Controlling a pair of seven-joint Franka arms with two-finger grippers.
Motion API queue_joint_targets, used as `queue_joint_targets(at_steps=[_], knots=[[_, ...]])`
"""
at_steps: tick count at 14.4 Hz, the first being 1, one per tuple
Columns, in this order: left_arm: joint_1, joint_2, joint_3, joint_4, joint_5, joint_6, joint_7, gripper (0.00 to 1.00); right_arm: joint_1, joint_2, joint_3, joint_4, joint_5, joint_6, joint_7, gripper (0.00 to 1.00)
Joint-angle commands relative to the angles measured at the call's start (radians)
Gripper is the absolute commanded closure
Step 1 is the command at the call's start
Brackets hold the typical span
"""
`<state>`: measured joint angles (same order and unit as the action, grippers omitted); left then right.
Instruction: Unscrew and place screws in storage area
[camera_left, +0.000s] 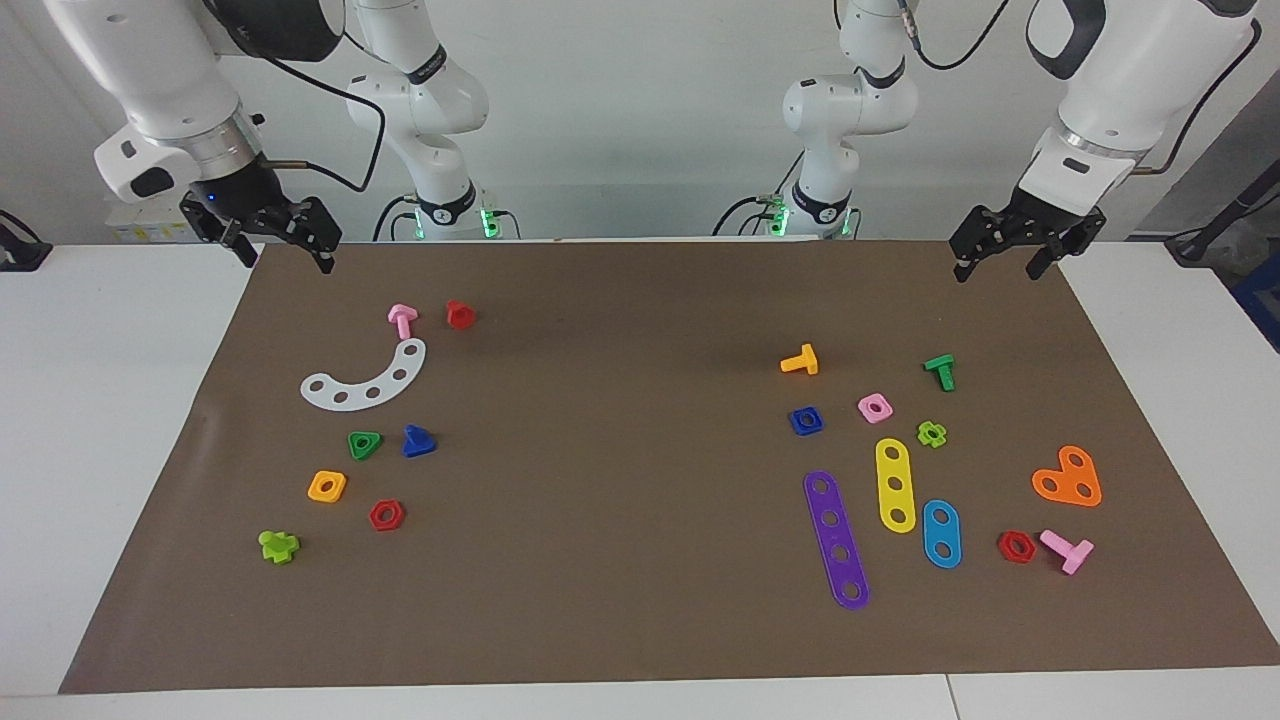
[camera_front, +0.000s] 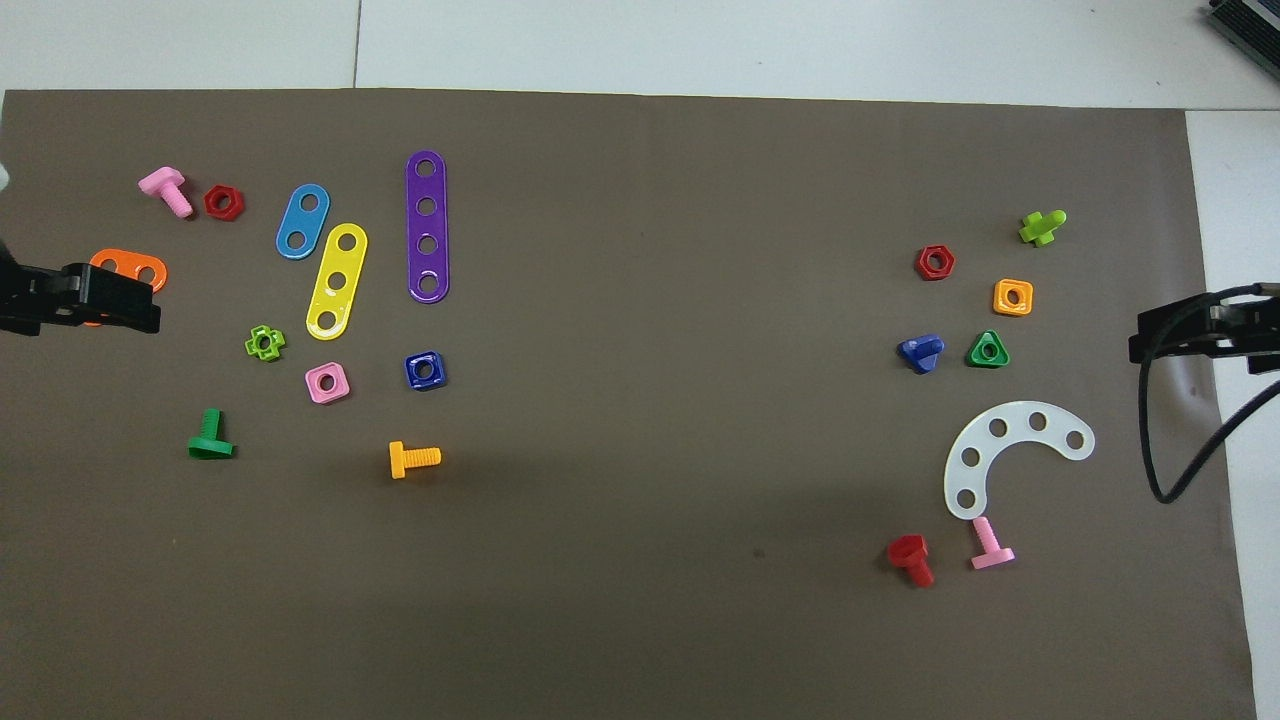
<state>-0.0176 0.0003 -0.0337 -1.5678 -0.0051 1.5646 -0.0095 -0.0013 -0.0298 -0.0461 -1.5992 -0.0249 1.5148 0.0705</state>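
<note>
The dark-blue screw (camera_left: 418, 441) lies on the brown mat (camera_left: 640, 600) toward the right arm's end of the worktop, just beside the green triangular nut (camera_left: 364, 444) and apart from it. Around this patch sit the white curved strip (camera_left: 365, 378), nearer the robots, and the orange square nut (camera_left: 327, 486) and red hexagon nut (camera_left: 386, 515), farther from them. The right gripper (camera_left: 285, 252) hangs raised over the mat's corner by its own base, fingers spread and holding nothing. The left gripper (camera_left: 1000, 255) hangs over the corner at the left arm's end, likewise spread apart and empty. Toward that end lie the purple strip (camera_left: 836, 539), yellow strip (camera_left: 895, 485) and blue strip (camera_left: 941, 533), with a dark-blue square nut (camera_left: 805, 421) nearer the robots.
</note>
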Motion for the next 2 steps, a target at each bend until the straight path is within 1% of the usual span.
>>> queue_joint_targets(at_steps=[1,2], knots=[[0.005,-0.032,0.003,-0.040,-0.018,0.011,0.003,0.00,-0.006,-0.016,0.009,-0.016,0.003,0.005,-0.006,0.00],[0.005,-0.032,0.003,-0.040,-0.018,0.011,0.003,0.00,-0.006,-0.018,0.008,-0.018,0.003,0.005,-0.006,0.00]])
